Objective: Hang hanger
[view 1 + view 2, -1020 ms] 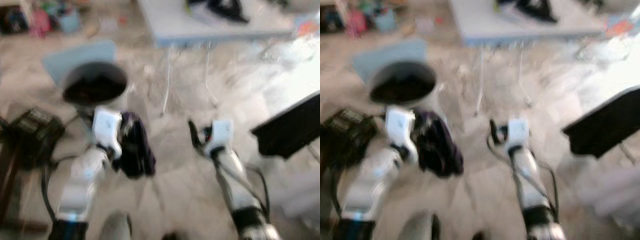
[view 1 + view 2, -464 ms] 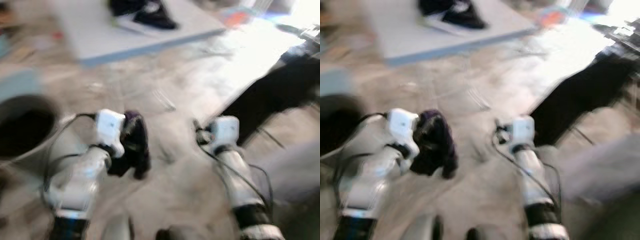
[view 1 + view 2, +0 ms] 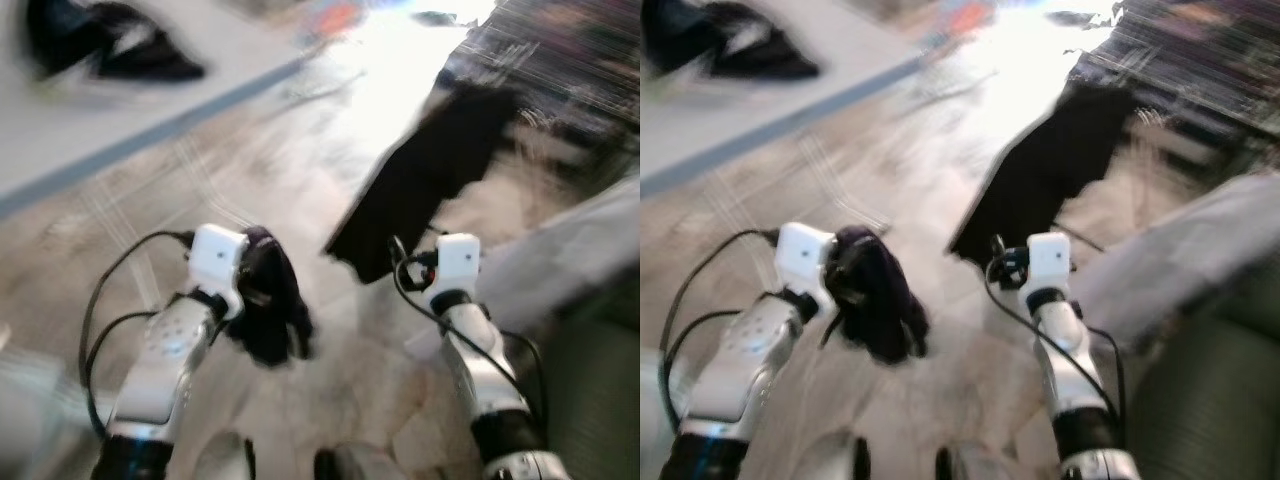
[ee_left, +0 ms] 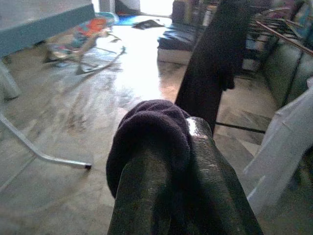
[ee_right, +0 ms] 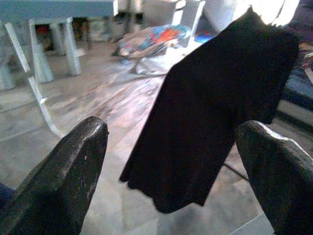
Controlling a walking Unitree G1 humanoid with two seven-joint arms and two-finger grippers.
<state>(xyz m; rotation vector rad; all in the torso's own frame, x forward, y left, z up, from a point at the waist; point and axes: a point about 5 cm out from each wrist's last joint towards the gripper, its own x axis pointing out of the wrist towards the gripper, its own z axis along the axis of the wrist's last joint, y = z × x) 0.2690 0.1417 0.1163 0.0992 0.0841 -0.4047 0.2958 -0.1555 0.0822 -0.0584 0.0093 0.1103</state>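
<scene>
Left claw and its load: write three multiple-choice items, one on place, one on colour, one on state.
1. What hangs ahead of the right claw?
A. black garment
B. yellow towel
C. red bag

2. What colour is the bundled cloth?
A. white
B. dark purple
C. orange

3. How is the left claw set?
A. wide open, holding nothing
B. shut on the bundled cloth
C. gripping a table leg

Key: 1 A, the black garment hangs between its fingers' view; 2 B, the left wrist view shows it; 3 B, the cloth wraps its fingers.

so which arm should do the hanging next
Left, probably. The left gripper is shut on the dark garment, while the right gripper is open and empty, facing the hanging black cloth.
</scene>
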